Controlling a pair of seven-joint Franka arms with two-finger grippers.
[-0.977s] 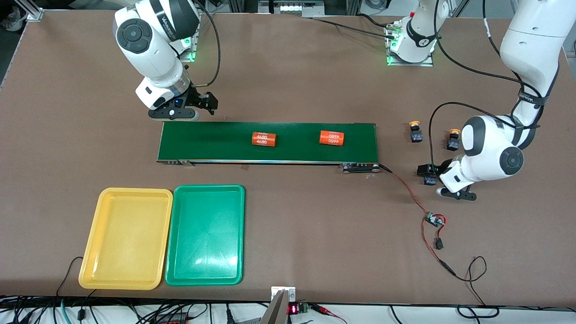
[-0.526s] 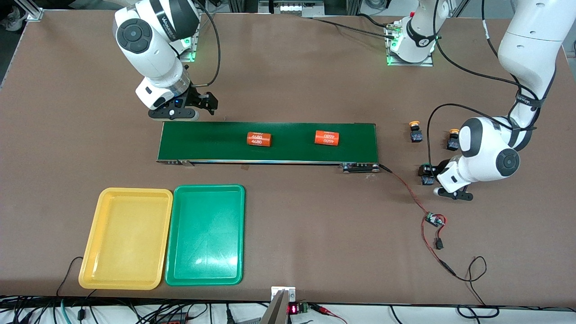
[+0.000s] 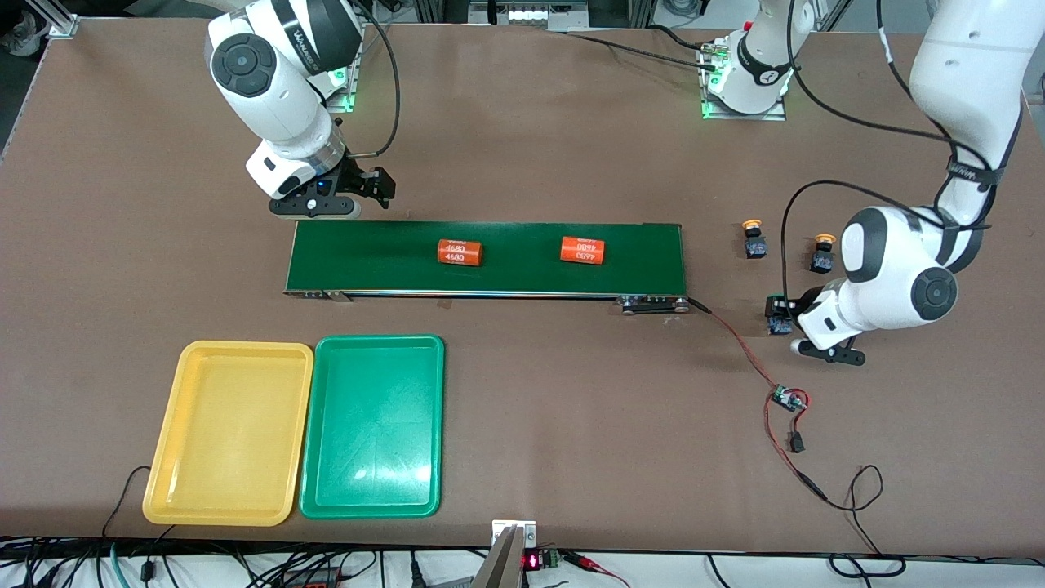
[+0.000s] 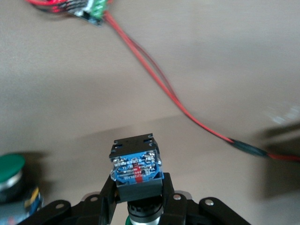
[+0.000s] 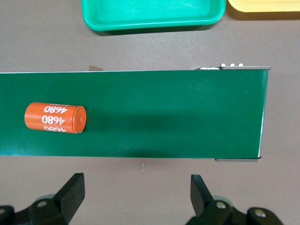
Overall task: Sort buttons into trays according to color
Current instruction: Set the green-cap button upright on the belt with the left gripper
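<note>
My left gripper [image 4: 138, 185] is shut on a button [image 4: 136, 161]: its fingers [image 4: 107, 193] clamp the black-and-blue body, and a bit of green cap shows below it. In the front view this gripper [image 3: 777, 316] is low over the table past the belt's end, at the left arm's end. A second green-capped button [image 4: 10, 169] stands close beside it. Two yellow-capped buttons [image 3: 753, 237] [image 3: 823, 252] stand farther from the front camera. The yellow tray [image 3: 229, 433] and the green tray [image 3: 374, 425] lie side by side near the front edge. My right gripper [image 5: 137, 193] waits open by the belt's other end.
A long dark-green conveyor belt [image 3: 522, 257] crosses the middle of the table with two orange "4680" cylinders [image 3: 460, 251] [image 3: 583, 249] on it. A small circuit board [image 3: 788, 400] on red-black wires [image 4: 154, 77] lies nearer the front camera than the left gripper.
The left gripper has closed on the green-capped button. Both orange cylinders have moved along the belt toward the right arm's end. The right arm has not moved.
</note>
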